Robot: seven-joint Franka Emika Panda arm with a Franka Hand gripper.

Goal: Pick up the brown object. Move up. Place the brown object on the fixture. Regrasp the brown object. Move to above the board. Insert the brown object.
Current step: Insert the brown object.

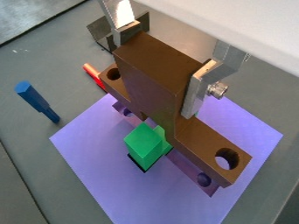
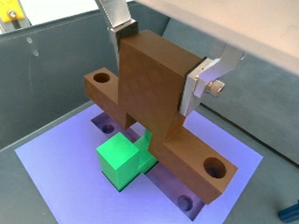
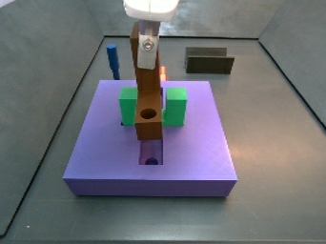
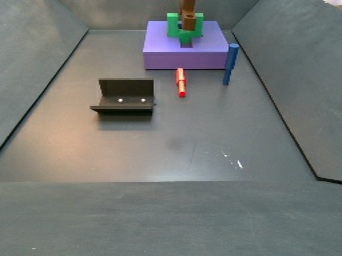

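**A:** Where's the brown object at this point?

**B:** Standing upright over the board, its lower end down between the arms of the green U-shaped block, over the central slot. The tool is clamped on its upper end; in both wrist views the silver fingers press flat against its two opposite faces.

**A:** What does it look like up close?

**B:** An orange-brown bar with flat faces and sharp edges. A side view shows a round hole near the lower end. In the wrist views a brown cross-piece with a hole at each end forms the bottom of the bar, above the board.

**A:** How would it handle?

**B:** It looks rigid and fairly light, probably printed plastic, smooth enough to slip if squeezed lightly. The wide flat faces at the top are the sensible place to hold it, since that keeps it from twisting.

**A:** Anything else around?

**B:** The fixture sits well apart on the grey surface. A thin red peg lies and a blue peg stands just beside the board.
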